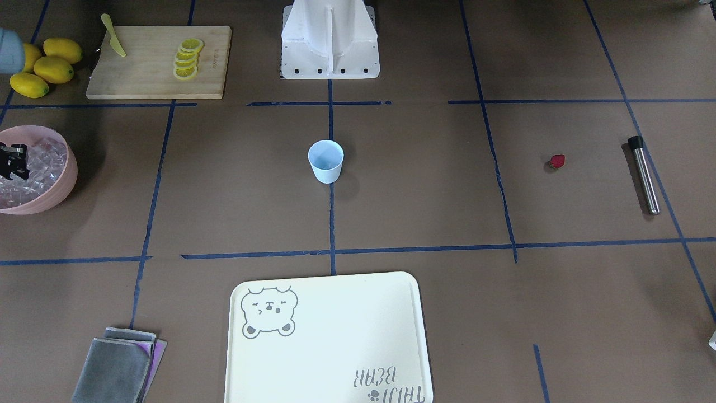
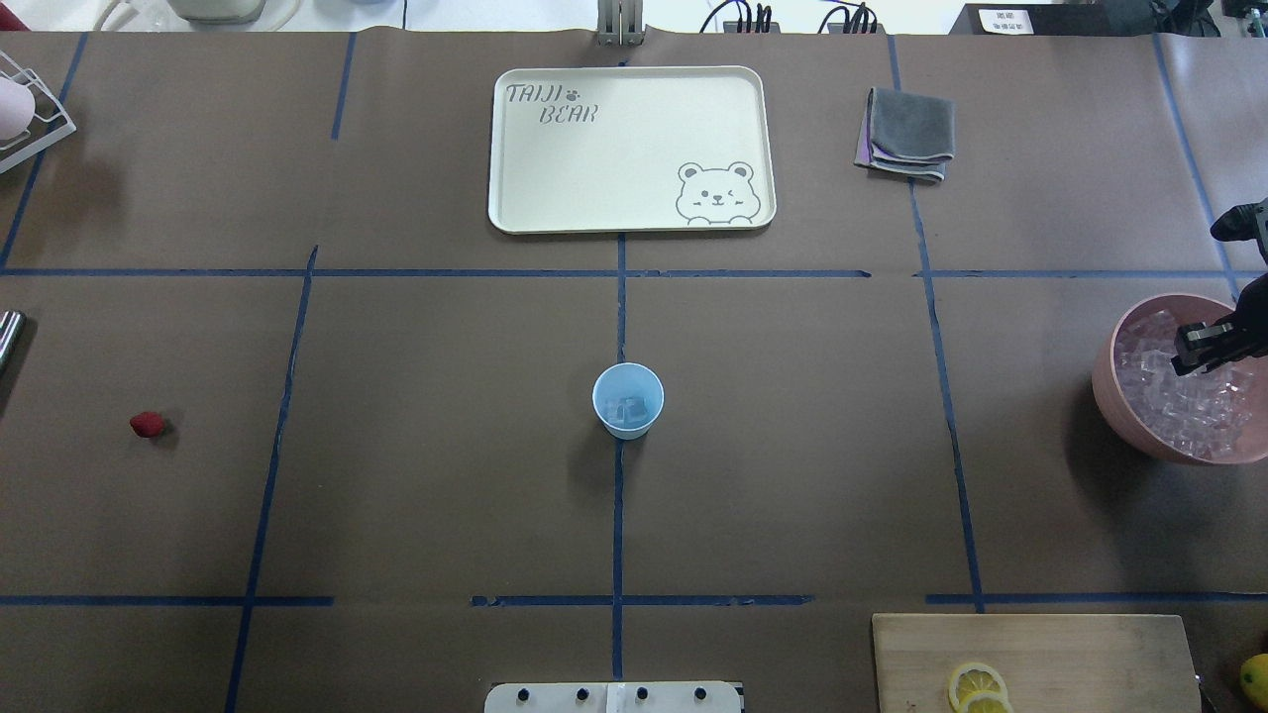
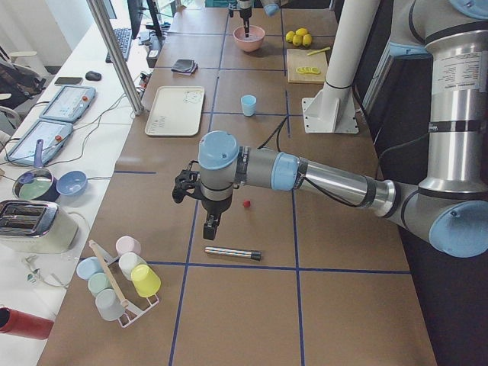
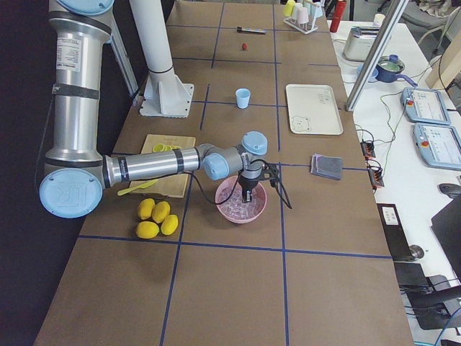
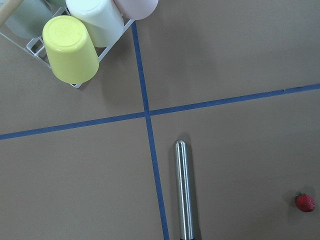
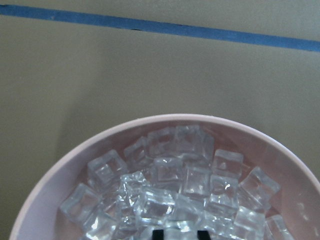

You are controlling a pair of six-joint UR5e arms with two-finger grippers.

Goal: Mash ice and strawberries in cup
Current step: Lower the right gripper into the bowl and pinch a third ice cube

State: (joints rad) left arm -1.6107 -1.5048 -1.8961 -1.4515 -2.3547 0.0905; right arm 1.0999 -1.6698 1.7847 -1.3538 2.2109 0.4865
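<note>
Right end effector [image 6: 180,234] down in pink bowl [image 6: 185,118], fingers look clamped on ice [image 6: 170,175] cube. Lift straight, slow; wet cube slips. Cup [image 2: 628,400] well apart, to its left. Left end effector [image 3: 211,227]: cannot tell.

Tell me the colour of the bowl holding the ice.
The bowl is pink, clearest in overhead exterior.

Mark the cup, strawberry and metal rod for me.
cup [image 1: 326,172], front-facing view, outer wall
strawberry [image 1: 557,162], front-facing view, red body
metal rod [image 1: 646,179], front-facing view, middle of the shaft
</note>
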